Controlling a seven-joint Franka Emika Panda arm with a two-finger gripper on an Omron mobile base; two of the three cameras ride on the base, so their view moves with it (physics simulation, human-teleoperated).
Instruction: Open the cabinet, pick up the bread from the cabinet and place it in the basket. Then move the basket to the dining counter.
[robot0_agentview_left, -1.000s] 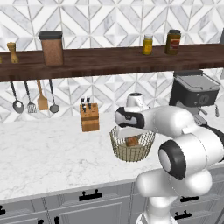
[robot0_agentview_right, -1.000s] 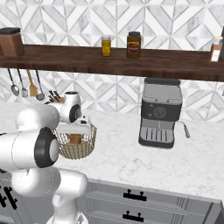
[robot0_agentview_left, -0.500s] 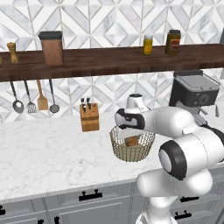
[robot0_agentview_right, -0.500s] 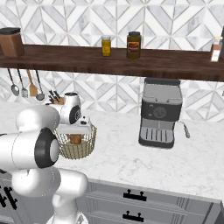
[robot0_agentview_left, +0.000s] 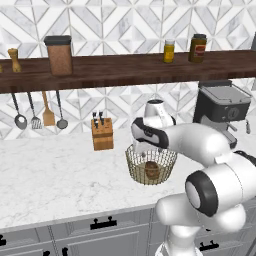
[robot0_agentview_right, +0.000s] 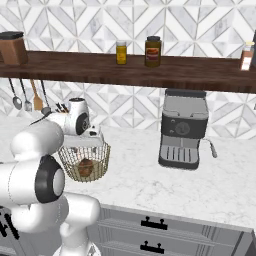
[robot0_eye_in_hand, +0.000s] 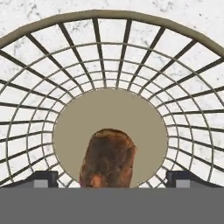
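Gripper (robot0_eye_in_hand: 112, 181) poised directly above the basket (robot0_agentview_left: 150, 165), looking straight down into it. Two dark finger tips (robot0_eye_in_hand: 43, 178) just showing at the lower corners of the hand view, set wide apart with the bread (robot0_eye_in_hand: 108, 158) between them; spread, then, though whether the pads touch the loaf cannot be told.

One bread, lying on the solid tan base of the basket, off centre toward the gripper's side. Long axis in the hand view running from the base's middle down to the picture's lower edge, the near end cut off there. From the base views just a small brown lump seen through the mesh (robot0_agentview_right: 86, 167).

One basket, upright on the marble worktop (robot0_agentview_left: 55, 175), rim close under the hand (robot0_agentview_right: 82, 141).

Further out, on the worktop: one knife block (robot0_agentview_left: 102, 134) with dark handles, to the basket's left in the left base view; one espresso machine (robot0_agentview_right: 183, 128) well apart to the right.

Under the wooden shelf (robot0_agentview_right: 150, 70), four utensils hanging (robot0_agentview_left: 40, 111). On the shelf: one tall brown canister (robot0_agentview_left: 59, 54), one yellow jar (robot0_agentview_right: 121, 52), one dark-brown jar (robot0_agentview_right: 153, 51) with a red label, writing too small to read, one small wooden grinder (robot0_agentview_left: 13, 60) at the far left, and one white bottle (robot0_agentview_right: 246, 55) at the far right.

Below the worktop, grey drawers with black handles (robot0_agentview_right: 154, 222).
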